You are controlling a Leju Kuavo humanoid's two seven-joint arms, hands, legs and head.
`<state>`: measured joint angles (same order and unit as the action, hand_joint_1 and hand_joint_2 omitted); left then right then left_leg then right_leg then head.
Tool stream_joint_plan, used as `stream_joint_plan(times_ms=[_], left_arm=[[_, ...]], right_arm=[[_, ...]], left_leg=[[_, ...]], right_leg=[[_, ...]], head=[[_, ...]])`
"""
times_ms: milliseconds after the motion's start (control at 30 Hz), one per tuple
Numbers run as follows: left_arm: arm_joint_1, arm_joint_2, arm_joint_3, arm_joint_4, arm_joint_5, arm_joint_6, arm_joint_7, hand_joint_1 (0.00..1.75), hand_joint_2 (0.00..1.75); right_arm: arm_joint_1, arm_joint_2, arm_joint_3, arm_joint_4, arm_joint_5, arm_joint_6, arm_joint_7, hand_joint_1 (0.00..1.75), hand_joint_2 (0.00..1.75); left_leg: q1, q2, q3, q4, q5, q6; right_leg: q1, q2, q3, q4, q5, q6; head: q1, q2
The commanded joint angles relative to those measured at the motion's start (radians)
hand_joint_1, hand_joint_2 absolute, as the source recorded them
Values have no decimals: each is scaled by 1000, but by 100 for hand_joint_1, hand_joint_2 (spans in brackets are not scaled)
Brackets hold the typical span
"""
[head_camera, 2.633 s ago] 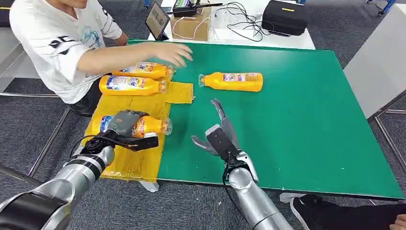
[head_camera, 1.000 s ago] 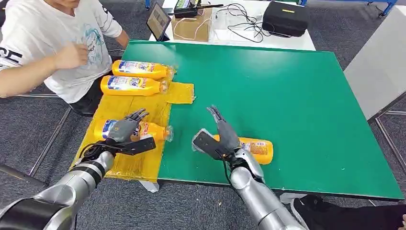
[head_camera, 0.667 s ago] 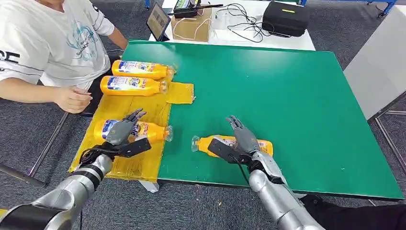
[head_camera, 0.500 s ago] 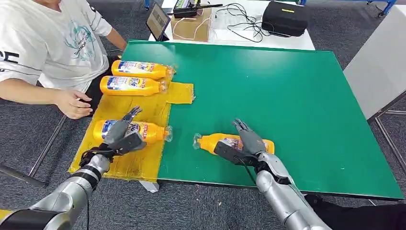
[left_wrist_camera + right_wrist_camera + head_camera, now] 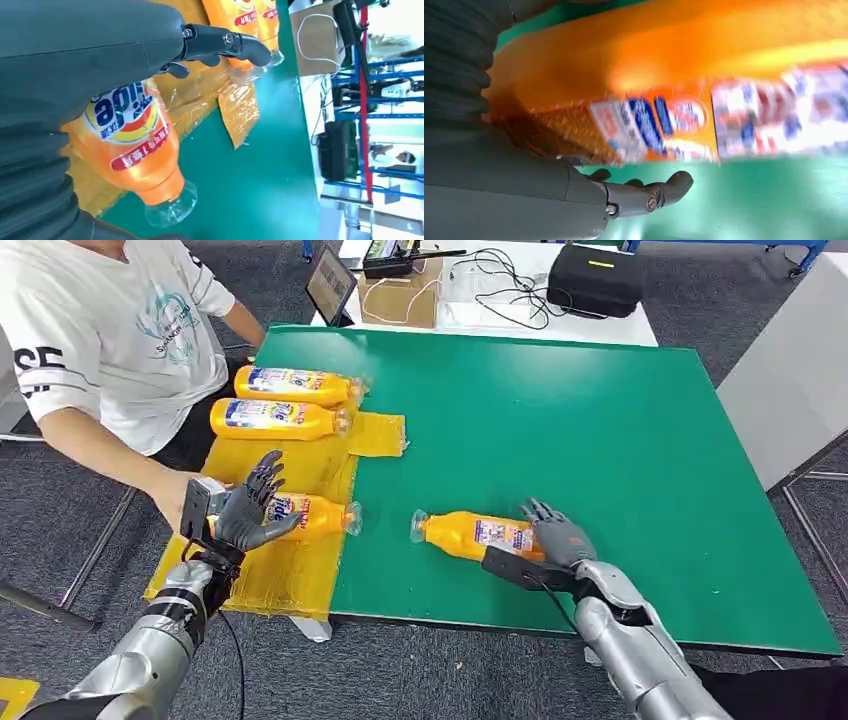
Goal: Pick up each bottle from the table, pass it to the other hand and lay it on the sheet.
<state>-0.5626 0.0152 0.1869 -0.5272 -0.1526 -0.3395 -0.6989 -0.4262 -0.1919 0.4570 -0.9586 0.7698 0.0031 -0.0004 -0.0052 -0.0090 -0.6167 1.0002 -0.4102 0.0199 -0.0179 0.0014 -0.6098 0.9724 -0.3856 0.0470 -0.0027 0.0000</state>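
The orange plastic bottle with the clear cap (image 5: 472,535) lies flat near the green bench's (image 5: 600,440) front edge, long axis along that edge, cap toward the yellow sheet (image 5: 300,465). The right hand (image 5: 555,540) sits at its base end — fingers draped over it, not yet clamped. The left hand (image 5: 245,512) hovers spread, holding nothing, over a sheet bottle, so the right hand is nearer.
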Motion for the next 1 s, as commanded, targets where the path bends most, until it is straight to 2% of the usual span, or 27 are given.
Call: stream_joint_plan(times_ms=[33,133,167,200,300,400,567,700,800,900,1000], left_arm=[[-36,-37,47,12,13,-28,10,0,175],[-25,-54,27,-32,8,-29,17,0,175],[-20,-61,19,-46,10,-37,26,0,175],[-14,-65,12,-61,12,-34,30,0,175],[-9,-77,-31,-83,-8,2,42,0,175],[-11,-75,-78,-81,-10,-29,9,0,175],[-36,-85,-95,-63,-12,5,25,0,175],[-51,-101,-116,-48,-26,75,70,0,175],[-51,-104,-118,-48,-26,79,71,0,175],[-57,-126,-152,-30,-44,138,116,0,175],[-58,-159,-170,-2,-20,127,143,0,175]], right_arm=[[15,-47,36,22,16,42,30,0,175],[41,-87,38,-29,30,47,53,2,175],[53,-92,28,-47,24,47,54,147,175],[58,-98,27,-57,24,54,56,175,175],[64,-89,11,-60,-12,75,34,175,175],[31,-71,19,-9,-54,96,-6,175,175],[14,-23,-7,44,-113,65,-51,175,175],[41,88,-91,30,-181,-63,-112,175,175],[40,99,-87,28,-177,-69,-108,175,175],[47,194,-154,11,-233,-192,-160,175,175],[49,293,-195,6,-298,-286,-225,175,175]], left_leg=[[2,-2,3,0,-1,-2],[2,-2,3,0,-1,-2],[1,-2,1,0,0,-1],[2,-3,3,1,-2,-1],[1,-2,1,0,0,-1],[2,-1,4,1,-3,-2],[1,-1,2,0,-1,-1],[2,1,2,0,-1,-2],[3,1,4,1,-3,-3],[3,2,4,1,-3,-3],[3,2,1,1,-3,-2]], right_leg=[[2,-2,4,0,-2,-2],[2,-3,4,-1,-2,-2],[1,-3,2,-1,-1,-1],[2,-5,4,0,-3,-2],[1,-3,2,-1,-1,-1],[3,-3,5,-1,-3,-2],[1,-2,3,-1,-1,-1],[2,0,3,-1,-1,-2],[3,0,3,0,-2,-3],[4,0,3,1,-3,-3],[3,1,0,2,-2,-2]], head=[[0,0],[0,0],[0,0],[0,0],[0,0],[0,0],[0,0],[0,0],[0,0],[0,0],[0,0]])
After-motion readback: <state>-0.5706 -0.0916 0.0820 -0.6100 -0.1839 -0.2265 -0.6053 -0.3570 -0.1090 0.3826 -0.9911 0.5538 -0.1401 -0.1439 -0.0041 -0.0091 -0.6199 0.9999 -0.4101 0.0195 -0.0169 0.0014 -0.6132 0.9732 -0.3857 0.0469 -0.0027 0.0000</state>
